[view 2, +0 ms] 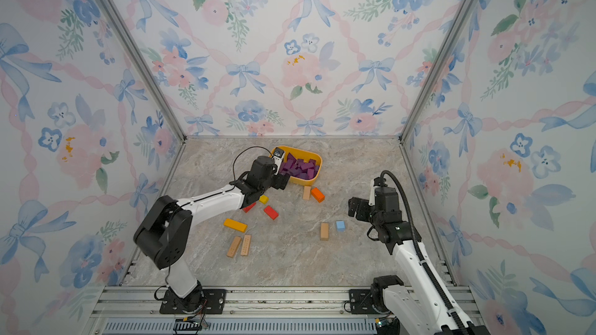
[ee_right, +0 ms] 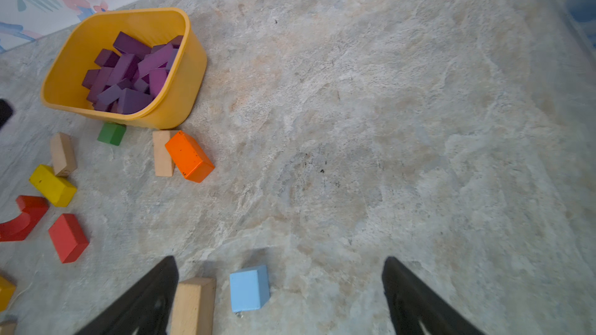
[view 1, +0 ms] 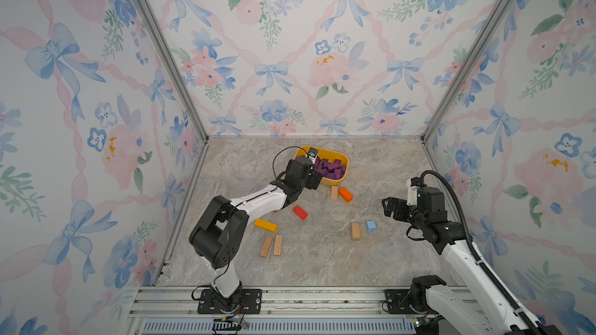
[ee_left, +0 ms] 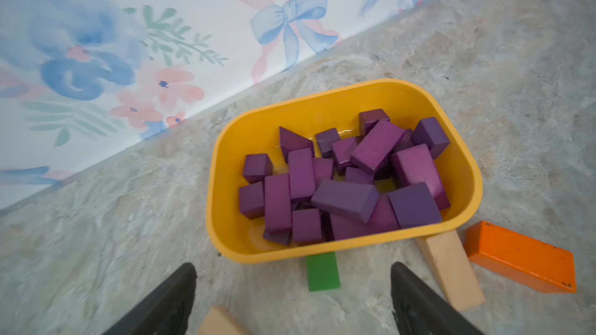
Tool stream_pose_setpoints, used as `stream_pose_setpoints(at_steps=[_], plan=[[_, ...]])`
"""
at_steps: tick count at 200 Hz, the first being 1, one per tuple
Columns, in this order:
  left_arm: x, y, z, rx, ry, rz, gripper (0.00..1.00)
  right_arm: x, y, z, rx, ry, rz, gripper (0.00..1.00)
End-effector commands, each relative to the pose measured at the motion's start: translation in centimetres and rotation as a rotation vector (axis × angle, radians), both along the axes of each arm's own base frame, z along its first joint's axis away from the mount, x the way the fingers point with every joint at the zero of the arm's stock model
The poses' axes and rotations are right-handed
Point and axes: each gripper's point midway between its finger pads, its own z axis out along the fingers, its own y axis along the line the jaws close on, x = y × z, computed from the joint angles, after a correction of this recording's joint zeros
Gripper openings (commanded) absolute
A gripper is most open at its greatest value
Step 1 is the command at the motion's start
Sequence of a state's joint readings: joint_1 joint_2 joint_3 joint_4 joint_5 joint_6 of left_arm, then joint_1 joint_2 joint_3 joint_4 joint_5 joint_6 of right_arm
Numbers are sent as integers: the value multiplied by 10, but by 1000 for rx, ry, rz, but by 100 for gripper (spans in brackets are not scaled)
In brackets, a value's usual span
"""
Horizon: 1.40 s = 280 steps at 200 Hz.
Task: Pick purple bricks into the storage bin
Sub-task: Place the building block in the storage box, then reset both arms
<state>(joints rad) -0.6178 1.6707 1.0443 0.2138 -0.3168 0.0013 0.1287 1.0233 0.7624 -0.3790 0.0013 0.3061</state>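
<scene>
We see the left arm stretched forward, left gripper (ee_left: 293,269) beside the storage bin (ee_left: 322,95) of purple bricks (ee_left: 345,198), fingers (ee_left: 174,298) wide, empty. The right gripper (ee_right: 280,259) hovers over the tabletop (ee_right: 419,124), equally wide.

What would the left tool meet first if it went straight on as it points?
Probably the storage bin's near rim, with the purple bricks just beyond; depth is unclear, so the green block could come first.

Purple bricks (ee_left: 345,182) fill the storage bin (ee_left: 232,143)
From my remote station I see dark purple cubes, bars and a wedge piled loosely, several tilted across one another, inside the shallow yellow tub with rounded corners. The tub stands upright just above the centre of the frame in both top views.
</scene>
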Motion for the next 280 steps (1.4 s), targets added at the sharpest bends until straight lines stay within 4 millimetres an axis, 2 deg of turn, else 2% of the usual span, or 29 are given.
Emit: stream_pose_setpoints(at_steps=[1, 15, 38, 42, 70, 98, 135, 167, 217, 231, 280], plan=[[-11, 45, 30, -73, -141, 136, 97, 9, -26, -4, -81, -73, -116, 97], [-22, 68, 27, -102, -155, 182, 97, 10, -42, -9, -139, -105, -181, 97], [-33, 100, 22, -92, -179, 274, 97, 11, -50, -14, -176, -190, -202, 97], [-39, 108, 10, -67, -164, 290, 97, 11, -51, -15, -183, -206, -205, 97], [-50, 137, -5, -40, -171, 353, 98, 16, -62, -16, -248, -308, -246, 97], [-56, 153, -13, -75, -197, 370, 98, 33, -66, -23, -305, -339, -251, 97], [-54, 173, -11, -68, -218, 424, 98, 56, -66, -37, -354, -295, -238, 97], [-57, 190, -18, -34, -231, 478, 98, 65, -69, -45, -367, -296, -247, 97], [-58, 217, -29, -80, -259, 568, 98, 80, -79, -56, -396, -279, -276, 97], [-58, 221, -29, -99, -267, 573, 98, 83, -85, -60, -379, -286, -298, 97], [-59, 226, -34, -104, -287, 569, 98, 86, -77, -63, -398, -266, -260, 97]])
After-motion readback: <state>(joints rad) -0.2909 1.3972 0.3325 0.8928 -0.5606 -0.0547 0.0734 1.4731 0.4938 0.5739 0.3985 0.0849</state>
